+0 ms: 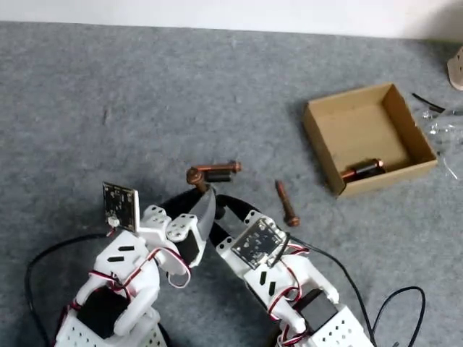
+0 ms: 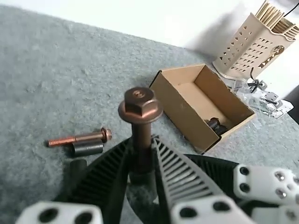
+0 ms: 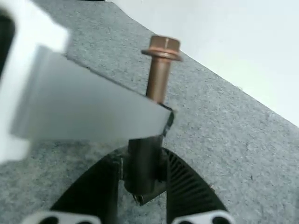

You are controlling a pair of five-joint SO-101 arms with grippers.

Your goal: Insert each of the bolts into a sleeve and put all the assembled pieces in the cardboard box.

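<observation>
My left gripper (image 2: 141,147) is shut on a copper bolt (image 2: 140,109), which stands upright with its hex head on top. In the right wrist view the same bolt (image 3: 160,65) runs down into a dark sleeve (image 3: 144,170), and my right gripper (image 3: 145,179) is shut on that sleeve. From above, both grippers meet near the held bolt's head (image 1: 195,176). Beside it a second bolt (image 1: 217,168) lies against a loose dark sleeve (image 1: 221,176). A third bolt (image 1: 287,203) lies alone to the right. The cardboard box (image 1: 322,137) holds one assembled piece (image 1: 364,170).
A perforated wooden holder (image 2: 254,44) and clear plastic bits (image 1: 441,126) sit past the box at the far right. Cables (image 1: 394,300) trail from the arm bases at the near edge. Open grey carpet stretches across the left and far side.
</observation>
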